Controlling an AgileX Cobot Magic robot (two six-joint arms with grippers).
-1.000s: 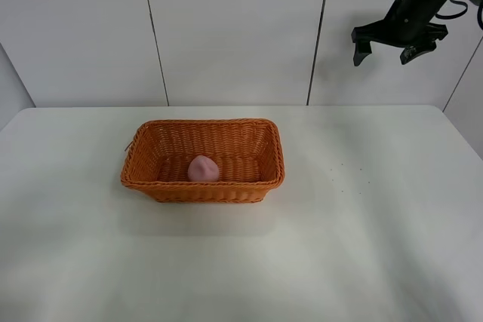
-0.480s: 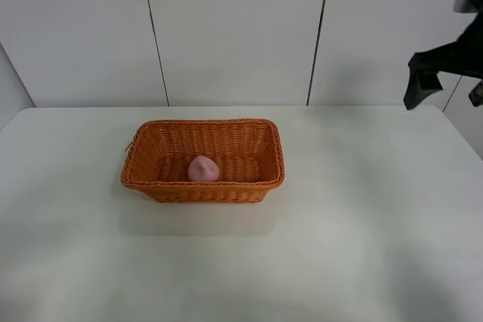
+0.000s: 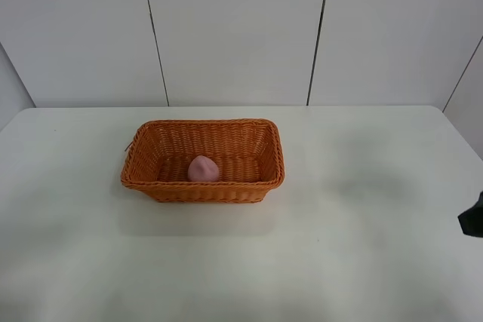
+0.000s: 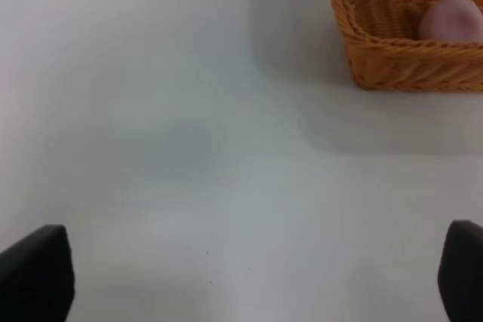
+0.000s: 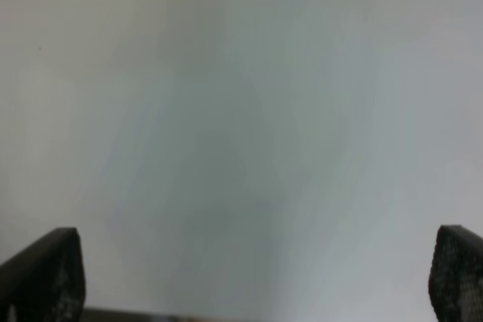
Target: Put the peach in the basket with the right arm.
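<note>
The pale pink peach (image 3: 203, 169) lies inside the orange-brown wicker basket (image 3: 268, 157), near its front wall; it also shows in the left wrist view as the peach (image 4: 453, 19) behind the basket's corner (image 4: 377, 58). My right gripper (image 5: 256, 277) is open over bare white table, its two fingertips (image 5: 45, 273) wide apart with nothing between them. In the high view only a black bit of the right arm (image 3: 473, 219) shows at the right edge. My left gripper (image 4: 241, 277) stands open above the table, away from the basket, and is out of the high view.
The white table (image 3: 339, 246) spreads around the basket. White wall panels (image 3: 234, 28) rise behind its far edge.
The right arm has come forward from the back right to the near right edge, almost out of the high view. Basket and peach have not moved.
</note>
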